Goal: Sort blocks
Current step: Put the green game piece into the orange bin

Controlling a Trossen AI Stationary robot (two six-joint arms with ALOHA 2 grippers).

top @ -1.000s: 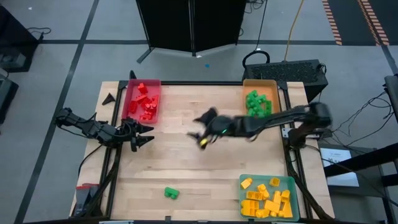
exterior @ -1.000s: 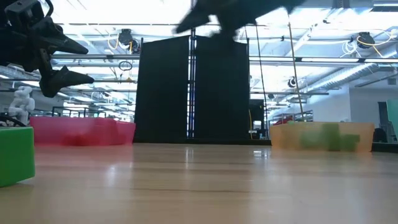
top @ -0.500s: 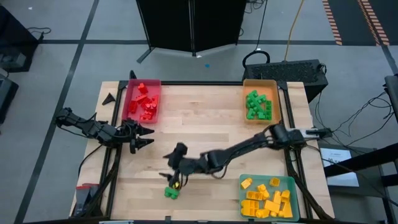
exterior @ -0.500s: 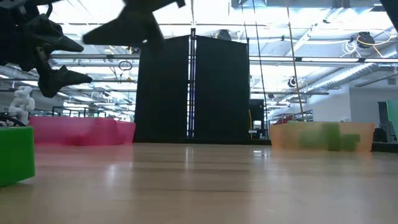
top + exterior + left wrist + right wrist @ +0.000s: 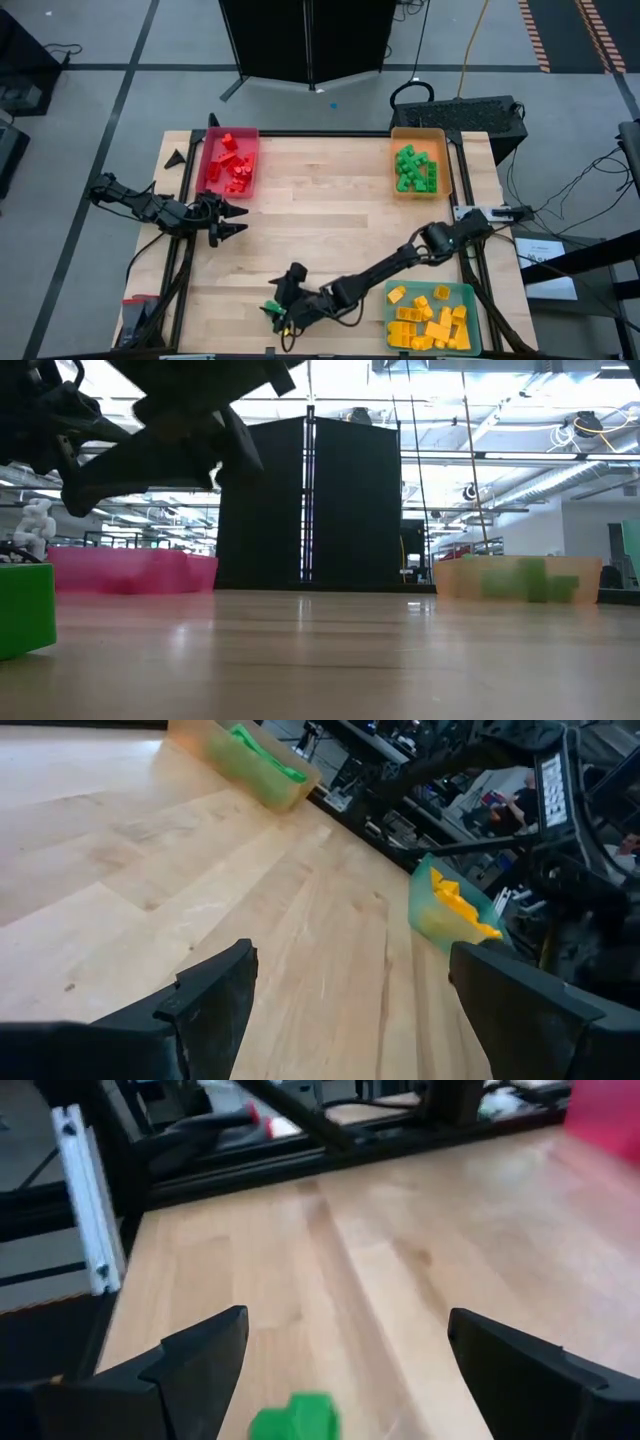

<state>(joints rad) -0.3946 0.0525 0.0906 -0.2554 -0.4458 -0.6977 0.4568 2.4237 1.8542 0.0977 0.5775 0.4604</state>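
Note:
A lone green block (image 5: pixel 270 309) lies flat on the wooden table near its front edge, left of the middle; it also shows in the low view (image 5: pixel 25 610). My right gripper (image 5: pixel 283 310) is stretched out low over it and stands open. In the right wrist view the green block (image 5: pixel 295 1420) sits just ahead of the gripper (image 5: pixel 345 1322), nearer one finger and apart from both. My left gripper (image 5: pixel 234 221) waits open at the table's left edge, nothing between its fingers (image 5: pixel 350 955).
A red tray (image 5: pixel 209 160) with red blocks stands at the far left. An orange tray (image 5: pixel 417 137) with green blocks is at the far right, and a teal tray (image 5: pixel 462 292) with yellow blocks at the near right. Bare wood lies between them.
My right gripper has swept from the table's middle toward the near edge and the left, sinking as it went, and now hangs over the lone green block. Its fingers have stayed open. The block has not moved.

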